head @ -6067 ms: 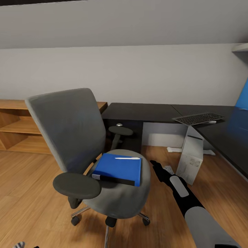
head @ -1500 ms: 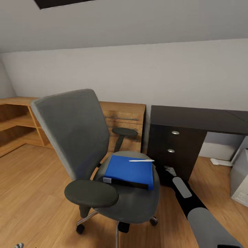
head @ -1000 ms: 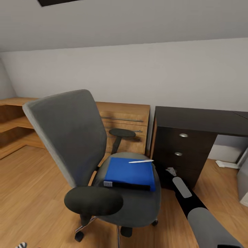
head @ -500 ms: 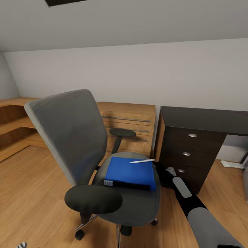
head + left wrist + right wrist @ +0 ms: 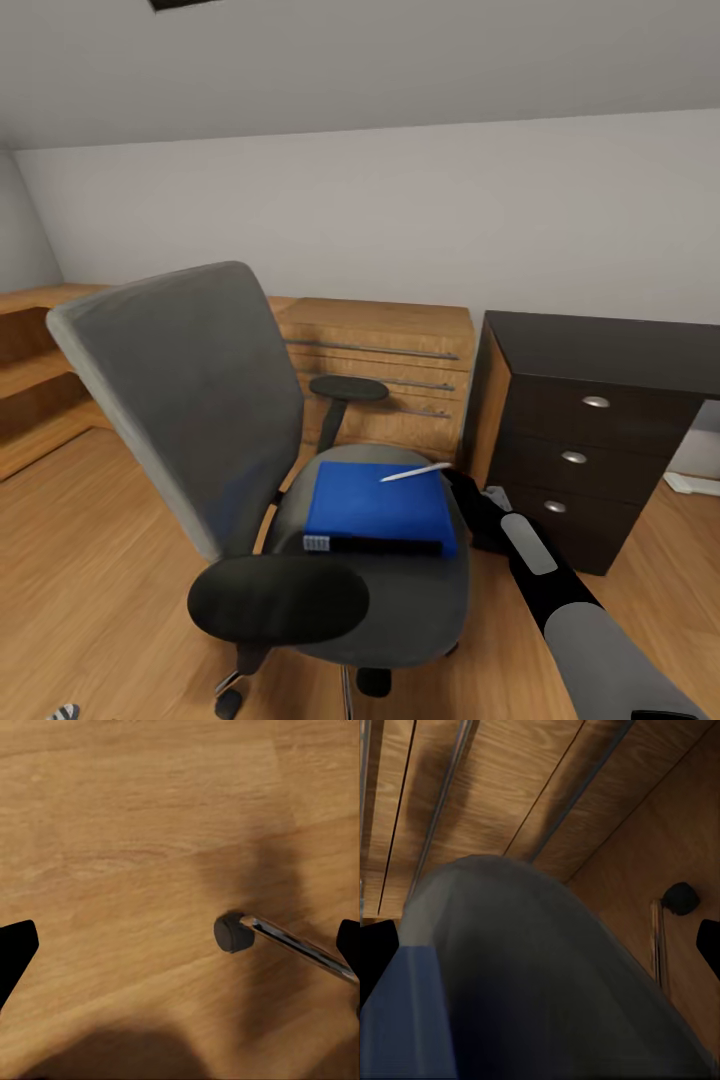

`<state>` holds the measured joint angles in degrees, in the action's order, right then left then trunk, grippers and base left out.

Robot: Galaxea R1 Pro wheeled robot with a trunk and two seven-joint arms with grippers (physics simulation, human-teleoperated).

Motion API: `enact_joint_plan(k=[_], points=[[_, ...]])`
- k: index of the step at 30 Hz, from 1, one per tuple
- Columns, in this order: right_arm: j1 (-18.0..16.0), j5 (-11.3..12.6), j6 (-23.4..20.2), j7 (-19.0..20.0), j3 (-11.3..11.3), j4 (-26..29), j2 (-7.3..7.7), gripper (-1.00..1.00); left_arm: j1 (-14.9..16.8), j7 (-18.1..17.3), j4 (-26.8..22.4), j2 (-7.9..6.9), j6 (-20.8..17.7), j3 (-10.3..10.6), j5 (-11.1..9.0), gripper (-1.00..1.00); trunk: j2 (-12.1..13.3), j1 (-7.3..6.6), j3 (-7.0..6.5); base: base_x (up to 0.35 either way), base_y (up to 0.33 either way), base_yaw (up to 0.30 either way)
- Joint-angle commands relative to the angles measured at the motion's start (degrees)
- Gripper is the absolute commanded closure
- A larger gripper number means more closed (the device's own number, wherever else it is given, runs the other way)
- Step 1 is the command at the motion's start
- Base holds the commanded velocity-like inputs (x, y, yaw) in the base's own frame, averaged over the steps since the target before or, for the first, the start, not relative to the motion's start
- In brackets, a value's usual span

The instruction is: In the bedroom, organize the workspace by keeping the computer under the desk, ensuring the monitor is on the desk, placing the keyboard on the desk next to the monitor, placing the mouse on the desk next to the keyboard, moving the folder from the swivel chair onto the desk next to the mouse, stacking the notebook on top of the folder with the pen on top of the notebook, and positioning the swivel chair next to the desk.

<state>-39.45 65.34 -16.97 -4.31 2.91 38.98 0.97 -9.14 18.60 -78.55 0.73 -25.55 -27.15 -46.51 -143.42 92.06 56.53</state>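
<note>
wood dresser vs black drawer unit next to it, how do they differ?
Colour: the wood dresser is light brown, the black drawer unit is near-black.
Handles: the dresser has long horizontal metal bars, the black unit has small round silver knobs.
Position: the dresser stands behind the swivel chair, against the wall; the black unit sits to its right, closer to the camera.
Shared: both stand on the wooden floor with drawers shut.

swivel chair: grey, upright on floor | folder: blue, flat on seat | pen: white, atop folder
</note>
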Motion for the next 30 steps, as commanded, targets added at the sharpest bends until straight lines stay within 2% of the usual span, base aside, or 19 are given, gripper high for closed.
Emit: enact_joint_plan(k=[1,8,14,30], points=[[0.0,0.6,-0.3,-0.4,0.1,0.1,-0.01,-1.0,0.0,0.4,-0.1,0.02,-0.2,-0.1,-0.6,-1.0,0.0,0.0,0.05,0.047,0.06,0.0],[0.0,0.6,-0.3,-0.4,0.1,0.1,-0.01,-1.0,0.0,0.3,-0.1,-0.25,-0.2,0.0,-0.7,-1.0,0.0,0.0,0.05,0.014,0.039,0.0],[0.0,0.6,-0.3,-0.4,0.1,0.1,-0.01,-1.0,0.0,0.3,0.0,-0.25,-0.3,0.0,-0.7,-1.0,0.0,0.0,0.05,0.001,0.189,0.0],[0.0,0.6,-0.3,-0.4,0.1,0.1,-0.06,-1.0,0.1,0.3,0.1,-0.18,-0.3,0.0,-0.7,-1.0,0.0,0.0,0.05,0.0,0.093,0.0]])
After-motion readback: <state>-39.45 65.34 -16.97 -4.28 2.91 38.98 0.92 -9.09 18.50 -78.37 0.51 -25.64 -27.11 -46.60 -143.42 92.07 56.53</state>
